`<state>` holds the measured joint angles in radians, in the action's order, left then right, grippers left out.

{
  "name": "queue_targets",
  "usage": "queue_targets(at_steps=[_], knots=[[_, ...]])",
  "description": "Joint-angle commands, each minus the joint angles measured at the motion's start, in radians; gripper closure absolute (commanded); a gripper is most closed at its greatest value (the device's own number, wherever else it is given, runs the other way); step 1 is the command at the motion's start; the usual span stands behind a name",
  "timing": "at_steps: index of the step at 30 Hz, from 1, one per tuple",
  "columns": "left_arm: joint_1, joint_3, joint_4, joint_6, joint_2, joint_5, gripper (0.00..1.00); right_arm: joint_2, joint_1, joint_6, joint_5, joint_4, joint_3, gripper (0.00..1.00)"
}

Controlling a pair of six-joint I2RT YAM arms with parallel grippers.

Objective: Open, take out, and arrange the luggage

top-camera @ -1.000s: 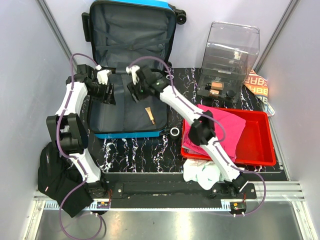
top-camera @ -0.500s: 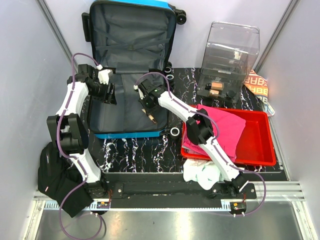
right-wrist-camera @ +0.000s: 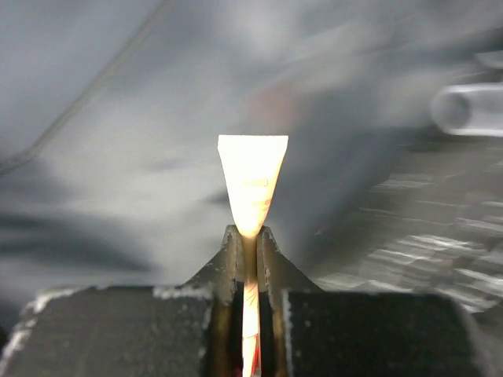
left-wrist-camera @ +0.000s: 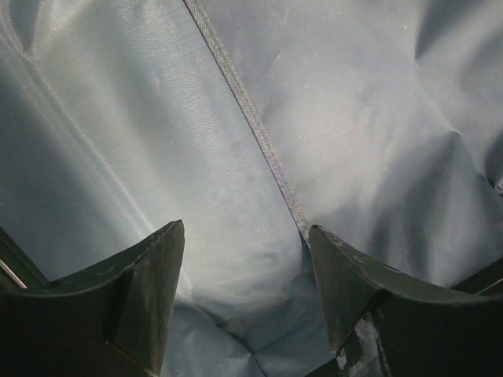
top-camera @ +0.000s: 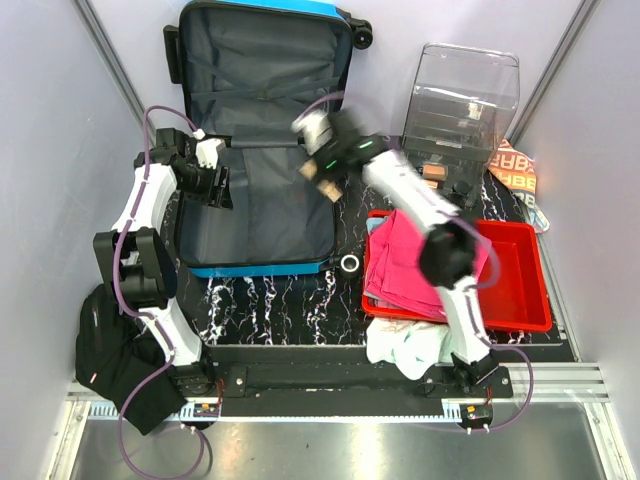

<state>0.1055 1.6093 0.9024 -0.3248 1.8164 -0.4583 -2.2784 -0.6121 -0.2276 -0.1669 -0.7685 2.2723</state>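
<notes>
step: taking items out of luggage (top-camera: 250, 215) | right gripper (right-wrist-camera: 245, 236) is pinching small tube (right-wrist-camera: 251, 184), upper centre | left gripper (left-wrist-camera: 244, 236) is gaping empty over lining (left-wrist-camera: 354, 118) | next: likely setting tube outside

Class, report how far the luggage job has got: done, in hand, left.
Done: luggage open, pink cloth in the red tray. In hand: right gripper pinches a small tube. Left: placing it, likely; left gripper open over the lining, holding nothing.

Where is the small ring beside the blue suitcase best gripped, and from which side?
Nowhere, from no side: the ring is one of the suitcase's own wheels, fixed to it, not a loose thing to grip.
</notes>
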Motion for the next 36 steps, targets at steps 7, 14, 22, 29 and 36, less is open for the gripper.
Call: queue_targets(at_steps=[7, 14, 22, 29, 36], knots=[[-0.001, -0.002, -0.028, 0.000, -0.060, 0.013, 0.32, 0.249, 0.520, -0.444, -0.071, 0.172, -0.240, 1.00], [0.000, 0.003, -0.022, -0.002, -0.063, 0.032, 0.32, 0.246, 0.583, -0.763, -0.169, 0.298, -0.421, 1.00], [0.000, -0.006, -0.023, -0.005, -0.077, 0.050, 0.31, 0.208, 0.560, -1.016, -0.030, 0.275, -0.473, 0.89], [0.000, -0.008, -0.025, -0.003, -0.081, 0.056, 0.31, 0.220, 0.545, -1.069, 0.027, 0.311, -0.504, 0.41], [-0.001, -0.019, -0.026, -0.002, -0.088, 0.058, 0.30, 0.313, 0.523, -0.921, 0.057, 0.454, -0.553, 0.36]])
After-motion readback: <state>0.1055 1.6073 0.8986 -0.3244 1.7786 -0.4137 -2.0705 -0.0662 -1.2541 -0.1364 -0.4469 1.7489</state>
